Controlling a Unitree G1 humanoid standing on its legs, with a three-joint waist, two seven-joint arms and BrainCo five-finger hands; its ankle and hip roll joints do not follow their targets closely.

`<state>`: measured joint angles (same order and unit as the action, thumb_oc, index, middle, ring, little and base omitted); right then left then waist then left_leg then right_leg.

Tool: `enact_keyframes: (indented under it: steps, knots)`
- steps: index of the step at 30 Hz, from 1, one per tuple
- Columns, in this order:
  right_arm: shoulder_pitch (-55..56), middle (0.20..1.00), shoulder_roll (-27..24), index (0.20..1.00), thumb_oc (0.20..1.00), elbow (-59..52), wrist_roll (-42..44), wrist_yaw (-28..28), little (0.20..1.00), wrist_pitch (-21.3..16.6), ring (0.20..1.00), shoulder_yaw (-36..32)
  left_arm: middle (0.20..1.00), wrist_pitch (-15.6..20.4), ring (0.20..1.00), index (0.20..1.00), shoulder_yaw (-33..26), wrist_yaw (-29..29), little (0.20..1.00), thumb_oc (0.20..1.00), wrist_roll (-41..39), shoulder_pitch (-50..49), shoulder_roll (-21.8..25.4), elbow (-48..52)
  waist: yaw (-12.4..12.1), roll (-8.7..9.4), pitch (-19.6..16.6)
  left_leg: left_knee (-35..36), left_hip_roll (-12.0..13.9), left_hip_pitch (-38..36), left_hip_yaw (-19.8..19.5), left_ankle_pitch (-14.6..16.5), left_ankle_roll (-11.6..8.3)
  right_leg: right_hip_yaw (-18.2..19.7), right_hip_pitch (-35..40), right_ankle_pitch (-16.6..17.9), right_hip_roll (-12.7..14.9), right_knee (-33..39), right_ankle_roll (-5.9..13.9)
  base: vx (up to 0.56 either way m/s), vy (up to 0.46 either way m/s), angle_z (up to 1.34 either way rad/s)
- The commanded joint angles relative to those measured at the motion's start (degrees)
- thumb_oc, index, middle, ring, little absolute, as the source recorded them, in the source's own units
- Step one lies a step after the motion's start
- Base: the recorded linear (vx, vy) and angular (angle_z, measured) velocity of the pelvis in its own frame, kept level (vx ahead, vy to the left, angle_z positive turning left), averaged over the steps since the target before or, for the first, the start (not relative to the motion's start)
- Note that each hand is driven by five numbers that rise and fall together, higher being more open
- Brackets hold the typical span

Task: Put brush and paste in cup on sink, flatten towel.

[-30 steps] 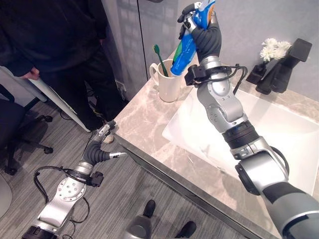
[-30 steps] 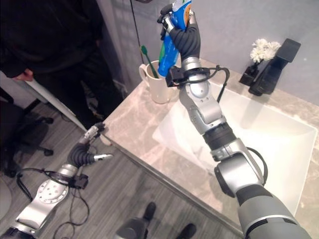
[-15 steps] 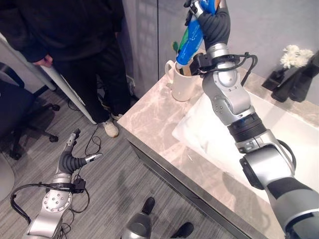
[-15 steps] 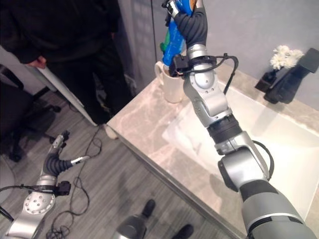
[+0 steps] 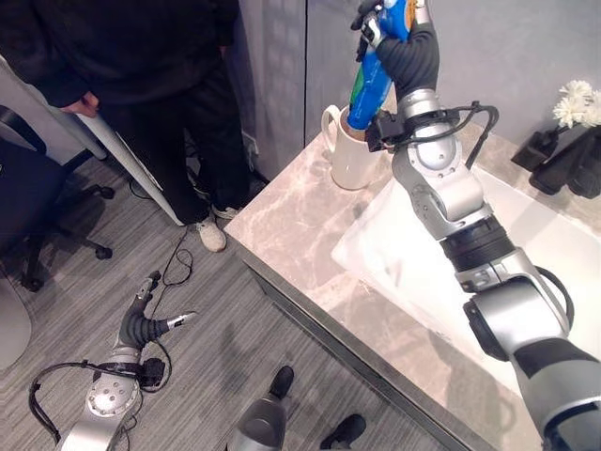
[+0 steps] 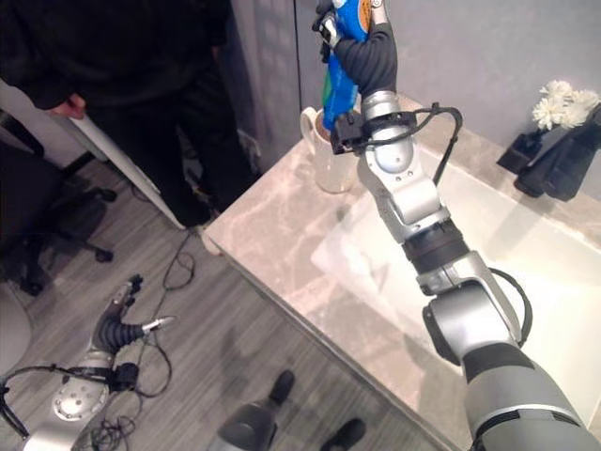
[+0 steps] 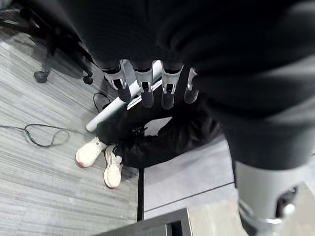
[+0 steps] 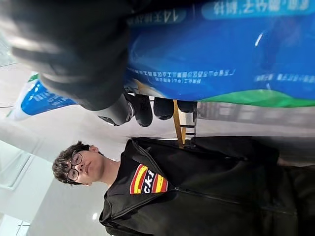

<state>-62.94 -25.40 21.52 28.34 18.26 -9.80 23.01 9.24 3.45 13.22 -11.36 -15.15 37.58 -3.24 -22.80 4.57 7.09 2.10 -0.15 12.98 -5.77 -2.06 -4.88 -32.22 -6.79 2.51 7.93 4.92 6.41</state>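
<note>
Left eye view: person [image 5: 141,56] beside counter [image 5: 291,211], flowers [image 5: 577,101] behind sink [image 5: 554,235].

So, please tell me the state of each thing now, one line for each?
Toothpaste tube: held upright, lower end in the cup.
Cup: standing on the counter.
Right hand: closed around the tube.
Left hand: open, low over the floor.

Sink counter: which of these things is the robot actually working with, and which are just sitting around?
Part of the job:
toothpaste tube, gripped in the right hand
cup
sink

Just there:
flowers
dark faucet
office chair
person standing by
left hand, low over the floor
</note>
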Motion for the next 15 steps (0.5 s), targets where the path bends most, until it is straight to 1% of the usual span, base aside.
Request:
enact_keyframes:
  steps: [1,8,15]
  knots:
    - [-2.8,0.2,-4.0,0.2,0.2,-6.0,-2.4,-0.6,0.2,-2.4,0.2,1.1,1.0,1.3,1.0,1.0,0.1,-0.1,1.0,1.0,-1.6,-0.6,3.1,2.3,-0.8,3.27,-0.5,2.9,-2.8,4.2,0.5,-6.1,-1.37,2.4,10.6,0.1,3.2,0.1,5.32,0.01,0.013,-0.1]
    - [-0.7,0.2,-4.1,0.2,0.2,-6.8,-2.8,-0.9,0.2,-2.2,0.2,0.9,1.0,1.1,1.0,1.0,0.8,-0.7,1.0,1.0,-1.4,-0.6,3.1,1.8,-0.4,2.58,-0.4,2.9,-2.9,4.5,1.0,-6.1,-1.25,2.7,10.3,0.4,3.5,0.1,5.54,0.0,0.002,0.0]
    - [0.9,0.2,-1.7,0.2,0.2,-4.6,-0.2,-1.0,0.2,-2.2,0.2,0.1,1.0,1.1,1.0,1.0,2.0,-0.9,1.0,1.0,-1.7,-0.1,3.0,1.7,-0.4,2.09,-0.4,2.9,-2.8,4.6,1.2,-6.0,-1.08,3.0,9.9,0.3,3.6,0.1,5.65,0.0,0.0,0.0]
